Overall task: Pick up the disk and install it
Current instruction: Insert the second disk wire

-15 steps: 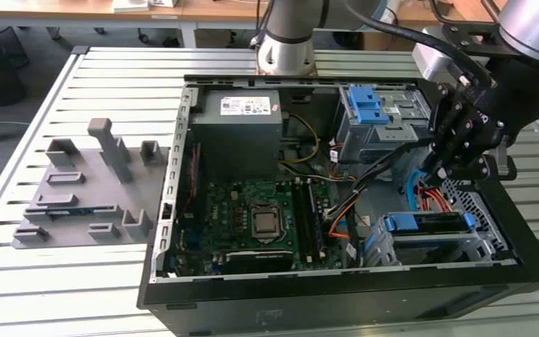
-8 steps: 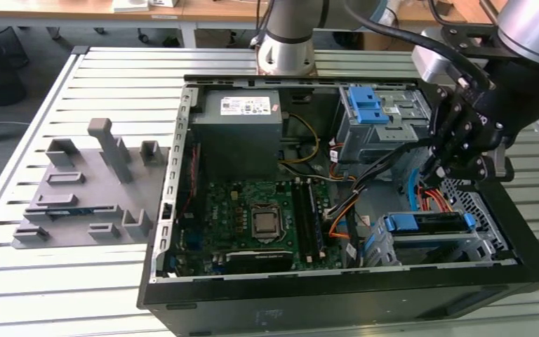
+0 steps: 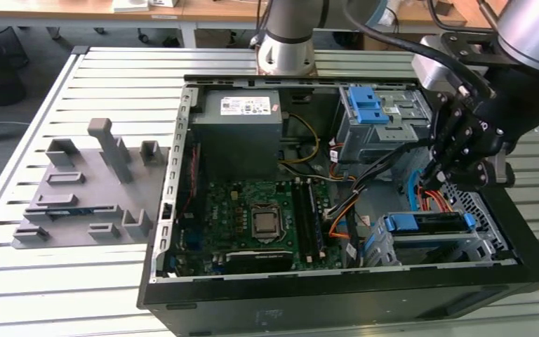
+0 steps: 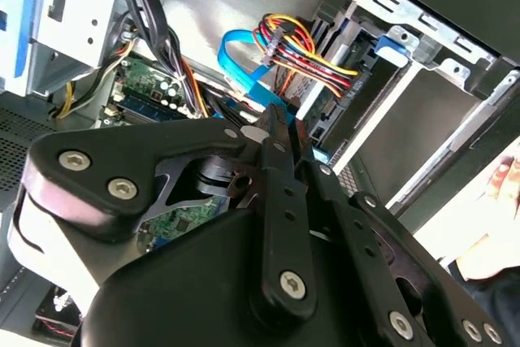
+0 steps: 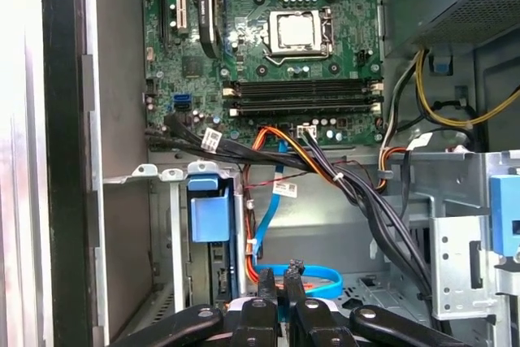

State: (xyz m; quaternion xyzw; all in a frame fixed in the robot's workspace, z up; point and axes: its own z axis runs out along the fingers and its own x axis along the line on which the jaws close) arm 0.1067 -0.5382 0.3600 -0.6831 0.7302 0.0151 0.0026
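Note:
The disk (image 3: 429, 223) lies in the lower drive cage at the front right corner of the open computer case (image 3: 344, 284), with its blue bracket facing up. Both wrist views show that blue bracket (image 5: 209, 213) (image 4: 392, 45) at the mouth of the cage. My gripper (image 3: 443, 184) hangs inside the case just above and behind the disk, apart from it. In both wrist views its black fingers (image 5: 268, 282) stand close together but not fully shut, most likely pinching something thin. A blue flat cable (image 5: 313, 275) curls right under the fingertips.
An upper grey drive cage with blue latches (image 3: 373, 109) stands behind the gripper. Bundles of orange, red and black cables (image 3: 434, 200) run between the cages. The motherboard (image 3: 255, 214) and power supply (image 3: 241, 123) fill the case's left half. A grey fixture (image 3: 87, 189) sits on the slatted table.

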